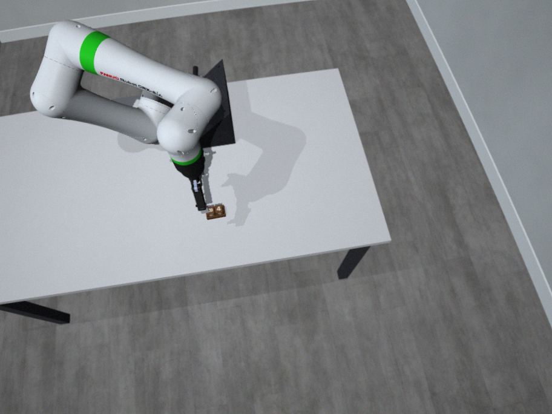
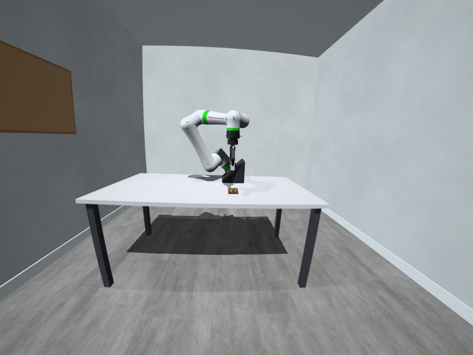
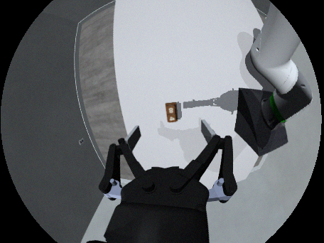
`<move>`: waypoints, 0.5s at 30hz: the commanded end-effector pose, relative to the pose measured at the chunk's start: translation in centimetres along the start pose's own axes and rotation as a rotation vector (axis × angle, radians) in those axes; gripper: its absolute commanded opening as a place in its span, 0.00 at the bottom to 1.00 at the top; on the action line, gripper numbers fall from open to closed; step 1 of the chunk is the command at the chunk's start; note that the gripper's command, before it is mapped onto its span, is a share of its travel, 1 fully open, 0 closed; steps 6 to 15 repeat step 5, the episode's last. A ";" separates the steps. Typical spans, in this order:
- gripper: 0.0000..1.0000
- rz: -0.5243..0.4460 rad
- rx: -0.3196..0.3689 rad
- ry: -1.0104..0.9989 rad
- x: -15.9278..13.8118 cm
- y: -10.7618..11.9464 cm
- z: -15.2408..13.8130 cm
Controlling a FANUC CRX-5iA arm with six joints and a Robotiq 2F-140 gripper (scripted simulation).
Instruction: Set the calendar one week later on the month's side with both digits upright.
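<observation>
The calendar is a small brown wooden tray with two digit cubes standing side by side in it, on the white table. From above the top faces read something like 2 and 4, too small to be sure. It also shows in the exterior view and small in the wrist view. My gripper is open and empty, high above the table and pointing down, well above the calendar. In the overhead view the gripper appears just left of the tray.
The arm's black wedge-shaped base stands behind the calendar on the table. The table's right edge and front edge are some way off.
</observation>
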State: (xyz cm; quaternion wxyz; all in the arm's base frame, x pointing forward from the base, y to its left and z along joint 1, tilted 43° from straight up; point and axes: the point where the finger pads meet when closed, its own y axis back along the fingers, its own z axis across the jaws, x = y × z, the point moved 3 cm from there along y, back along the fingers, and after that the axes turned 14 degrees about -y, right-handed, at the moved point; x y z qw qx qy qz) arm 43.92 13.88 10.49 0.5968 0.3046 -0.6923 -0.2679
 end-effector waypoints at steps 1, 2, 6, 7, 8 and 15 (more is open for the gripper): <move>1.00 0.000 0.000 0.000 0.0 0.0 0.0; 1.00 0.000 0.000 0.000 0.0 0.0 0.0; 1.00 0.000 0.000 0.000 0.0 0.0 0.0; 1.00 0.000 0.000 0.000 0.0 0.0 0.0; 1.00 0.000 0.000 0.000 0.0 0.0 0.0; 1.00 0.000 0.000 0.000 0.0 0.0 0.0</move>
